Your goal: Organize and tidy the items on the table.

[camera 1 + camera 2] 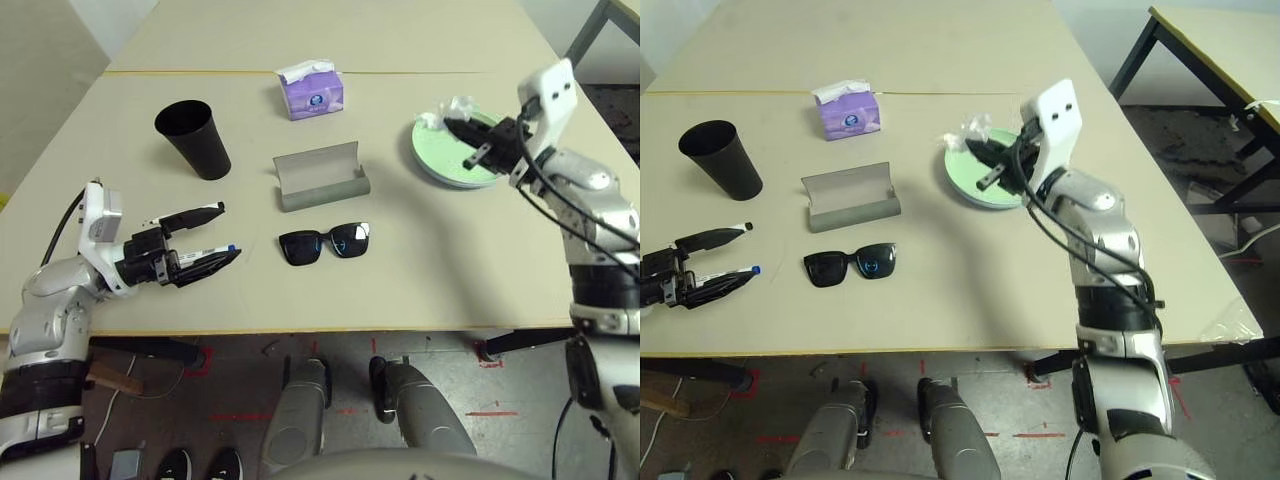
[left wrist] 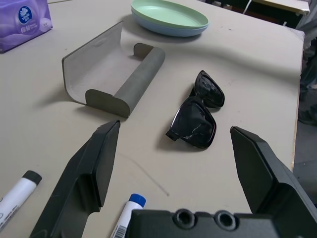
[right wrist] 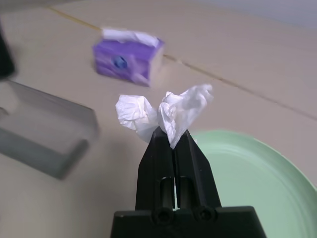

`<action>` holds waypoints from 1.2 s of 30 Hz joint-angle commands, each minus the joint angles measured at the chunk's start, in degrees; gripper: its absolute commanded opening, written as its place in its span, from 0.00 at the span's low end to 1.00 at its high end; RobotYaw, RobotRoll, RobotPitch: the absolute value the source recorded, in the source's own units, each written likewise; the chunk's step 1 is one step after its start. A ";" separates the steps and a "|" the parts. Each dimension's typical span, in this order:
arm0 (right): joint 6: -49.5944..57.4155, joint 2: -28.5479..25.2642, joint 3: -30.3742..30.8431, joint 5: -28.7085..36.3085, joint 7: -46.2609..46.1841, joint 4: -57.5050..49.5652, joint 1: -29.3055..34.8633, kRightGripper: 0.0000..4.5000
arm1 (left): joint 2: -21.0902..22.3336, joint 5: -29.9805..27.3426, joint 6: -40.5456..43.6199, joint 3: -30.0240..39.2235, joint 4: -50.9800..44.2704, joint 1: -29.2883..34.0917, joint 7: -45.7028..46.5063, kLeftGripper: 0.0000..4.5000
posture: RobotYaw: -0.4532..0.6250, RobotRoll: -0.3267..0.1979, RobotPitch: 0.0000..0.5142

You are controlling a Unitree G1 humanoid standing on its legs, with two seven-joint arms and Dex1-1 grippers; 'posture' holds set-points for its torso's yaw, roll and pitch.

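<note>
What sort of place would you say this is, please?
Probably a lab or test room: plain beige tables pushed together, red tape marks on a bare grey floor, and staged household items such as sunglasses.

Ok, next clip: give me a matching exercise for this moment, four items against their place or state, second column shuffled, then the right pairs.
Items
1. crumpled white tissue
2. black sunglasses
3. grey glasses case
4. black cup

Places or states
A. lying open, flap up, on the table
B. pinched in the shut right gripper above the green plate
C. standing upright at the table's left
D. folded, lenses up, just in front of the case

Pairs: 1-B, 2-D, 3-A, 4-C
</note>
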 commanded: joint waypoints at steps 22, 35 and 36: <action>9.96 -11.42 -4.76 1.59 5.18 -5.43 3.13 0.99 | 0.44 0.24 -0.83 0.79 1.47 0.94 0.43 1.00 | 0.47 0.62 0.40; 63.63 -11.34 -1.13 23.86 -3.15 -47.33 -3.47 0.99 | 0.82 2.60 -3.24 -1.05 9.76 -5.18 -3.10 1.00 | 0.39 0.62 0.41; 64.54 -10.79 2.28 23.20 -3.86 -47.67 -4.72 0.99 | 0.67 2.81 -3.43 -1.16 10.18 -5.59 -3.24 1.00 | 0.39 0.62 0.41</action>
